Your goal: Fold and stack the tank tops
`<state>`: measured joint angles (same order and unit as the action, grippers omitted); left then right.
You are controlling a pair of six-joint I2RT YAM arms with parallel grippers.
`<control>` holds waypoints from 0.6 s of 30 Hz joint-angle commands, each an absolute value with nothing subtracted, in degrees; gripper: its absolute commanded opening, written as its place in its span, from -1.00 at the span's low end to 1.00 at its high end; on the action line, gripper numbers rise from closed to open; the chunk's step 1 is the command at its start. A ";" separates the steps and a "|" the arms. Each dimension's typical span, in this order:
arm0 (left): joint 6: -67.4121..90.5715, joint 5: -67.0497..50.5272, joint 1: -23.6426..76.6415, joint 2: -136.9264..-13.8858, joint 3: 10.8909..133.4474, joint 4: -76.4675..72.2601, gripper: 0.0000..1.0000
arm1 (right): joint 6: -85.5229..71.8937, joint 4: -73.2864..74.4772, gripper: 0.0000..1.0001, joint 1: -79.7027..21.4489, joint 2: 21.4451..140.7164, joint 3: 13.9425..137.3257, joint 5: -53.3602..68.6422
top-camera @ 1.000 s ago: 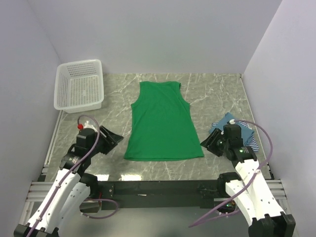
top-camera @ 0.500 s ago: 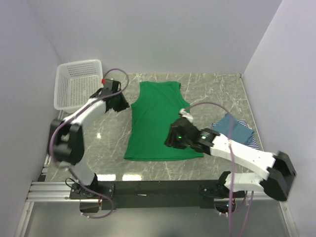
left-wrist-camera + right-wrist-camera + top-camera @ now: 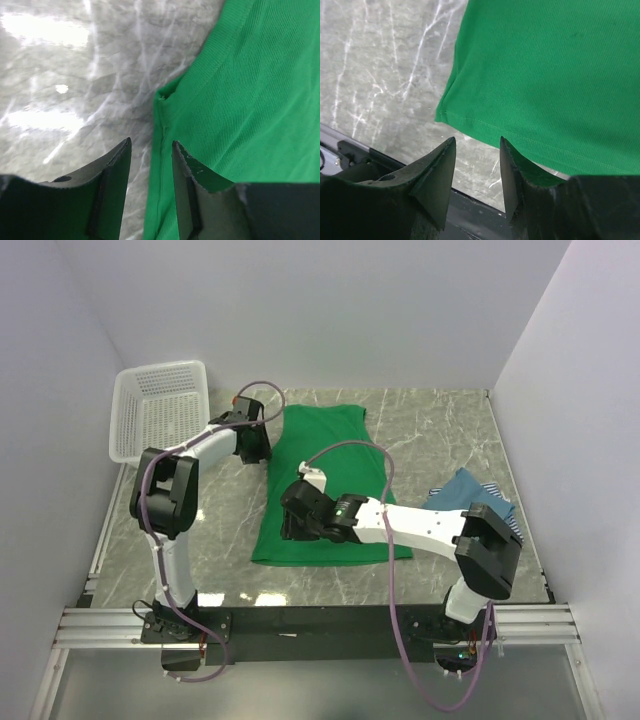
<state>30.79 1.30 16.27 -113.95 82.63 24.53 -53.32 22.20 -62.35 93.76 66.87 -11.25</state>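
Observation:
The bright green tank top [image 3: 325, 480] lies flat in the middle of the marble table, neck away from the arms. My left gripper [image 3: 258, 445] is at its left side just below the armhole. In the left wrist view this gripper [image 3: 151, 145] is open, and the green top's [image 3: 250, 100] side edge runs between the jaws. My right gripper [image 3: 290, 525] reaches across to the lower left corner. In the right wrist view it [image 3: 477, 142] is open just off the hem of the green top [image 3: 545, 75], with bare table between the jaws. A teal-blue top [image 3: 468, 492] and a striped top [image 3: 512, 530] lie piled at the right.
A white lattice basket [image 3: 160, 412] stands at the back left, close to the left arm's elbow. The right arm lies low across the front of the green top. The dark rail of the table's near edge [image 3: 470, 215] is just below the right jaws.
Both arms have swung out from near their bases. The left one went to the green top's left armhole, the right one to its lower left corner. The left jaws have narrowed.

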 commanded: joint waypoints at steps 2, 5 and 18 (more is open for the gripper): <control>27.69 0.44 17.31 -116.88 85.43 21.71 -0.13 | -53.44 20.57 -0.06 -63.54 95.18 69.43 -13.71; 27.86 2.63 17.40 -118.12 85.78 21.18 -0.17 | -52.82 21.97 -0.06 -65.82 97.46 72.41 -15.90; 29.00 5.10 17.32 -119.35 85.95 21.44 -0.85 | -51.24 28.56 -0.08 -73.56 112.23 87.44 -20.83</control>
<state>29.26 4.29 17.34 -119.11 84.66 22.06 -51.99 26.04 -72.93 109.51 83.42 -17.08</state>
